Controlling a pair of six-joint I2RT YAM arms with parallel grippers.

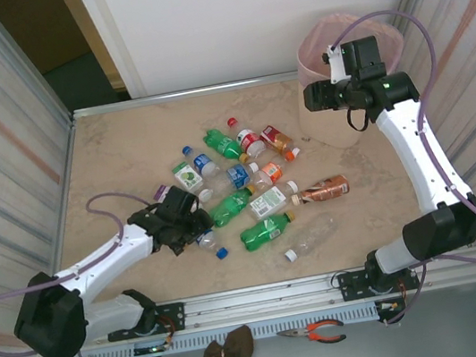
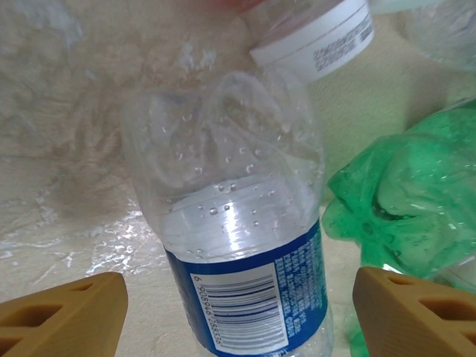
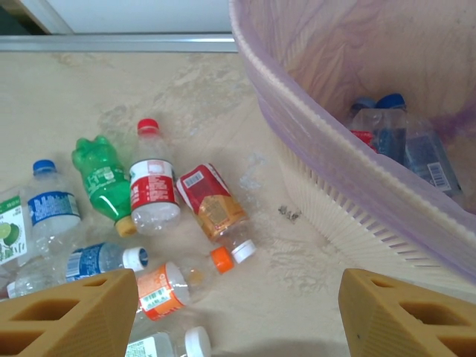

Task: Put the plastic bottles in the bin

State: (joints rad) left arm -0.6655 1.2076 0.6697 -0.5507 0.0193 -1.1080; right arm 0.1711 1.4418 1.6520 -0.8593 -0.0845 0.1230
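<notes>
**Clear bottle** (image 2: 245,282), blue-labelled and dented, lies on the worktop (image 2: 59,149). A green bottle (image 2: 409,201) is just beside it at 3 o'clock.

**Risk, as I judge it:** the slick, crumpled wall may squirt free on closing, or the finger on that side may snag the green one.

**Position:** the bottle runs toward 12 o'clock between the open jaws of my left pincer (image 2: 242,305), untouched. My right pincer (image 3: 238,312), open and empty, hovers with the bin (image 3: 335,149) at 1 o'clock.
</notes>
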